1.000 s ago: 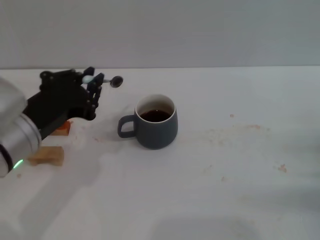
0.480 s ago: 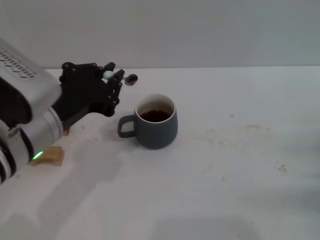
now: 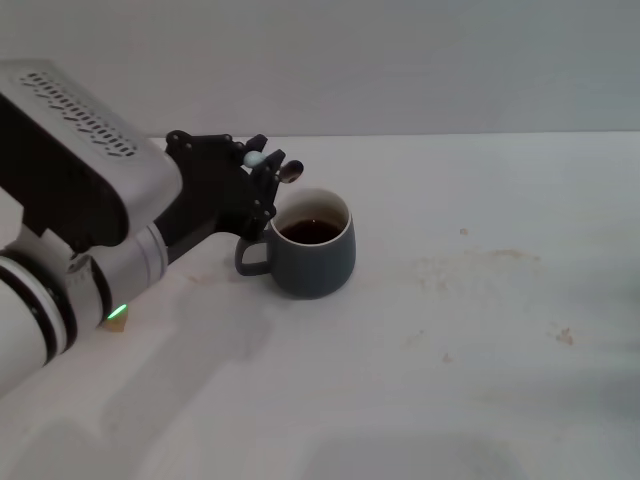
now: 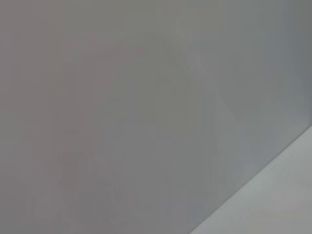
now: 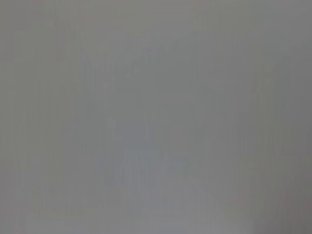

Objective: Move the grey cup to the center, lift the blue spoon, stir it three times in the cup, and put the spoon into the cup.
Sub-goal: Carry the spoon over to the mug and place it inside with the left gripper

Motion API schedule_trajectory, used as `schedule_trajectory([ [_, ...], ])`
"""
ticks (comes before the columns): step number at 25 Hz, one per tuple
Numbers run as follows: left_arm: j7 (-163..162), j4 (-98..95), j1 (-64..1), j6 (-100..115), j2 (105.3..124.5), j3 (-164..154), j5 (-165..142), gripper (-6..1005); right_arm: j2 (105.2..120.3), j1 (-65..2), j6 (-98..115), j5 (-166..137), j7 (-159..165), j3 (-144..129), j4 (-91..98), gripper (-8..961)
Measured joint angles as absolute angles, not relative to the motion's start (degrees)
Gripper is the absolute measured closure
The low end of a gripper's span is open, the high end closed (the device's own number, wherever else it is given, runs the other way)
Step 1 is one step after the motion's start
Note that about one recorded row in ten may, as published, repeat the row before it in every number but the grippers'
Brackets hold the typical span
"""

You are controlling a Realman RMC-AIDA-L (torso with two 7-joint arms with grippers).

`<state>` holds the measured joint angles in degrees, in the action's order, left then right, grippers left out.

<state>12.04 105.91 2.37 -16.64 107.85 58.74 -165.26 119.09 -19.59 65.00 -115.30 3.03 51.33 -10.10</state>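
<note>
The grey cup (image 3: 315, 256) stands near the middle of the white table (image 3: 460, 340) in the head view, handle toward my left, dark liquid inside. My left gripper (image 3: 258, 168) is shut on the blue spoon (image 3: 275, 167). It holds the spoon above the table, just left of and behind the cup's rim. The pale handle end sits between the fingers and the metal bowl points toward the cup. The right gripper is out of view. Both wrist views show only plain grey surfaces.
A tan wooden block (image 3: 118, 318) peeks out from behind my left arm at the left. Faint reddish stains mark the table right of the cup. A grey wall runs along the table's far edge.
My left arm has moved a little right, carrying the spoon from a little farther left to just beside the cup's rim. The arm now covers most of the wooden blocks.
</note>
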Motion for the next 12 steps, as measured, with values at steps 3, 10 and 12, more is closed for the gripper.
schedule_trajectory([
  [3,12.1,105.7,1.4,-18.6,108.37,58.8,-165.2,853,119.09,-19.6,65.0,-115.3,3.1,51.6,-10.1,955],
  [10,12.2,105.0,0.6,-21.4,109.25,58.9,-165.0,854,119.09,-19.7,64.9,-115.3,3.1,52.0,-10.1,954],
  [12,12.3,104.2,0.5,-22.1,109.77,59.0,-165.0,854,119.09,-19.7,65.0,-115.3,3.1,52.0,-10.1,954],
])
